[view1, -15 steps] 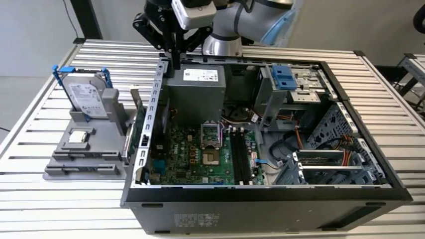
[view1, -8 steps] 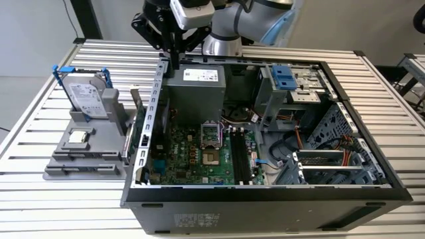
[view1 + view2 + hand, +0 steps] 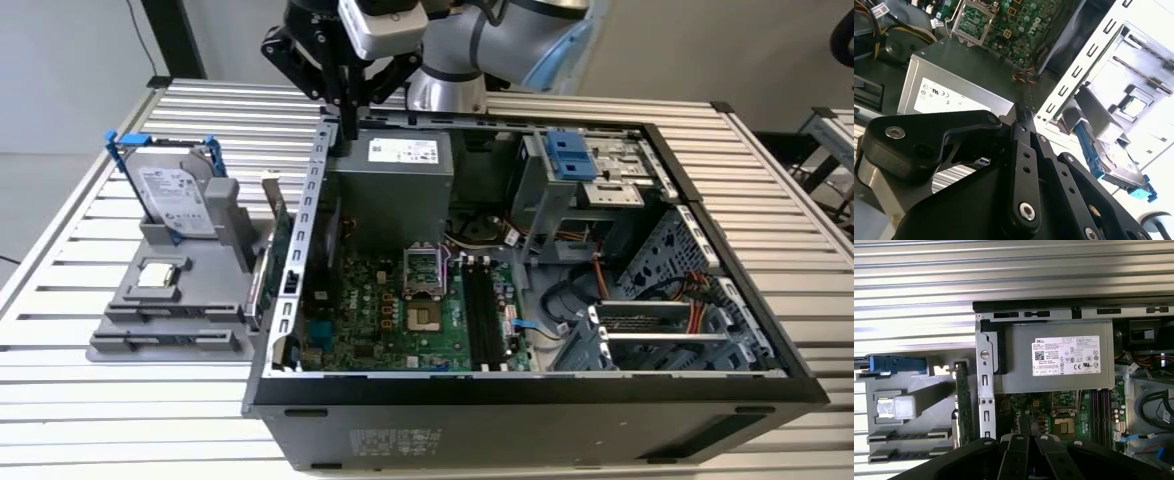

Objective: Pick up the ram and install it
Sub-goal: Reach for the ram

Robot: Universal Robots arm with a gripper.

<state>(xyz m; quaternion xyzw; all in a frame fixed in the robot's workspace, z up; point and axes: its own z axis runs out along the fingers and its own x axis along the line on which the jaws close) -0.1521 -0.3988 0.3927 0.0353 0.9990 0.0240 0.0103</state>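
Two ram (image 3: pixel 961 405) sticks sat in grey fixture's front slots, untouched. Gripper (image 3: pixel 350 122) hung clenched, empty, above power supply (image 3: pixel 394 180) edge. I judged a good grasp needed the jaws parted, square across the stick.

There is 1 computer case (image 3: pixel 534 390), 1 hard drive (image 3: pixel 178 195), 1 CPU chip (image 3: pixel 163 272) and 2 rams (image 3: pixel 961 405).

Grey arm (image 3: pixel 470 50) bent over from above, wrist turned down, black claw (image 3: pixel 350 128) pointing straight down, tips pressed together
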